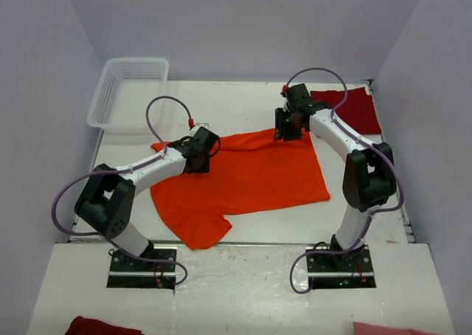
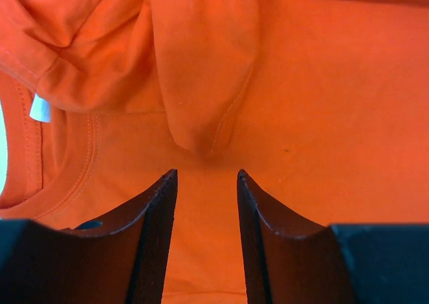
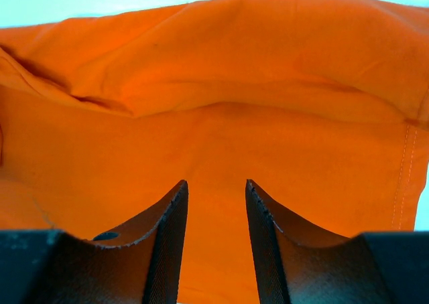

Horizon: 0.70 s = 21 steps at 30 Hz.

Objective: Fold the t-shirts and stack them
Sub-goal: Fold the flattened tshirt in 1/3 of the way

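Orange tee (image 1: 251,176) spread, collar bunched; L gripper (image 2: 204,175), R gripper (image 3: 216,182) apart, prob. empty

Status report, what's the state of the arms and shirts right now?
Left gripper open, right gripper open, both over the orange t-shirt. Shirt spread out, partly folded; dark red t-shirt at back right. Nothing blocking.

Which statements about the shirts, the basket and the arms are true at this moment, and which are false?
1. The orange t-shirt lies spread on the table. True.
2. The dark red t-shirt lies in the basket. False: it lies on the table, at the far right corner.
3. The left jaws and the right jaws stand open over orange cloth. True.
4. The basket stands at the far right. False: it stands at the far left corner.
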Each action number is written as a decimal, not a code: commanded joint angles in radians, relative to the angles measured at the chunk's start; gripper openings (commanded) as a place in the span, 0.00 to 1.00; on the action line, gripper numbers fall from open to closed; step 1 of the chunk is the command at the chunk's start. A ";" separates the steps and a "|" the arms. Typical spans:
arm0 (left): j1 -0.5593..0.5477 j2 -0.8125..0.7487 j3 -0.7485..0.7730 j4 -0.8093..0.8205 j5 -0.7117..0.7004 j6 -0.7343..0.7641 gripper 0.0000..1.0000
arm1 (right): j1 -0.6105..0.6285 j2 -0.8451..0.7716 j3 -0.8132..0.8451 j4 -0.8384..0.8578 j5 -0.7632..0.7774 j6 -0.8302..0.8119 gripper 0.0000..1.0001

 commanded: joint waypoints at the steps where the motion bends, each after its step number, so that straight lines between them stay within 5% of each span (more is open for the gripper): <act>1: -0.007 0.049 0.012 0.054 -0.048 -0.028 0.42 | 0.005 -0.083 -0.012 0.039 -0.012 0.002 0.42; 13: -0.002 0.171 0.062 0.085 -0.095 -0.015 0.37 | 0.004 -0.105 -0.037 0.047 -0.001 -0.004 0.41; 21: 0.010 0.180 0.098 0.086 -0.099 -0.005 0.07 | 0.005 -0.091 -0.044 0.053 -0.012 -0.004 0.41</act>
